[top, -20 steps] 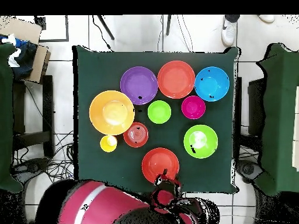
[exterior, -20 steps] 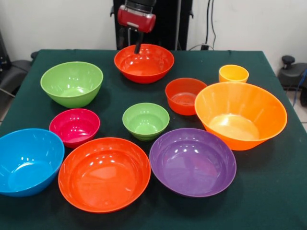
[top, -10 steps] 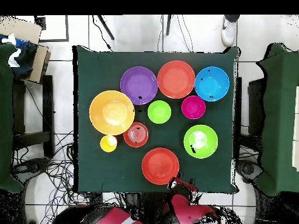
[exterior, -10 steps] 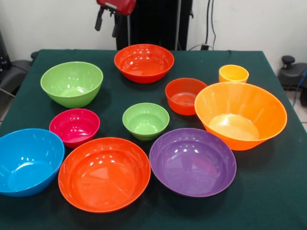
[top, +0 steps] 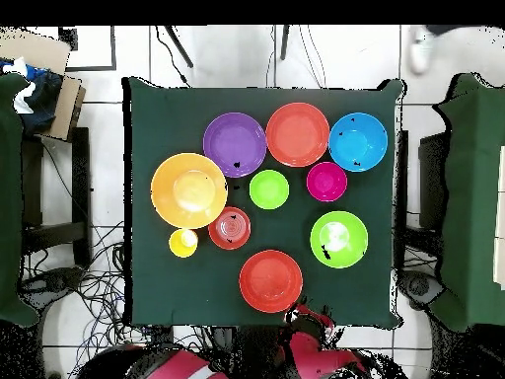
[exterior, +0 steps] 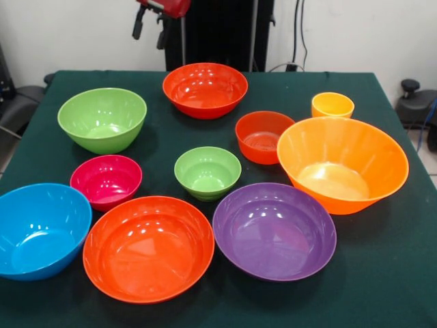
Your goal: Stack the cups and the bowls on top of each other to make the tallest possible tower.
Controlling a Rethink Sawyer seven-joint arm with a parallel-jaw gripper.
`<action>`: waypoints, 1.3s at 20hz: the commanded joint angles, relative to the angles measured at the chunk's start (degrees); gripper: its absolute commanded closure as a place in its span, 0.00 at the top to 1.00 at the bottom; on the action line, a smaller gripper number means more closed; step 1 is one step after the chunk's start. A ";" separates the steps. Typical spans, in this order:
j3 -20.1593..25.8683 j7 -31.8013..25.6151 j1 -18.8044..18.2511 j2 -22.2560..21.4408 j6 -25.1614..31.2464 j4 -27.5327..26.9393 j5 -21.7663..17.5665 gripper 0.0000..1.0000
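Hovering empty with fingers spread above the tabletop's (exterior: 382,273) far edge, the claw (exterior: 150,27) holds nothing; every bowl sits separate, unstacked. Pinching the glossy red-orange bowl's (exterior: 205,89) rim risks slipping.

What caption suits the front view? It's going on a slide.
Nine bowls and a yellow cup sit unstacked on the green table; gripper raised behind.
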 commanded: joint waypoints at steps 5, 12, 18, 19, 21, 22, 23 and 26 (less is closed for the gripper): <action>9.81 5.72 2.41 -0.81 3.91 1.77 2.29 1.00; 8.80 5.79 3.56 3.22 0.09 0.54 4.92 1.00; 6.81 5.27 5.34 9.78 -6.39 -1.73 9.93 1.00; 6.69 5.15 5.37 10.31 -6.98 -1.88 10.40 1.00; 6.36 5.09 5.75 11.36 -8.44 -1.75 11.57 1.00; 6.36 5.07 5.72 11.65 -8.83 -1.72 11.88 1.00; 6.35 5.05 5.70 11.94 -9.23 -1.69 12.19 1.00; 6.52 5.05 5.55 12.47 -9.88 -1.59 12.77 1.00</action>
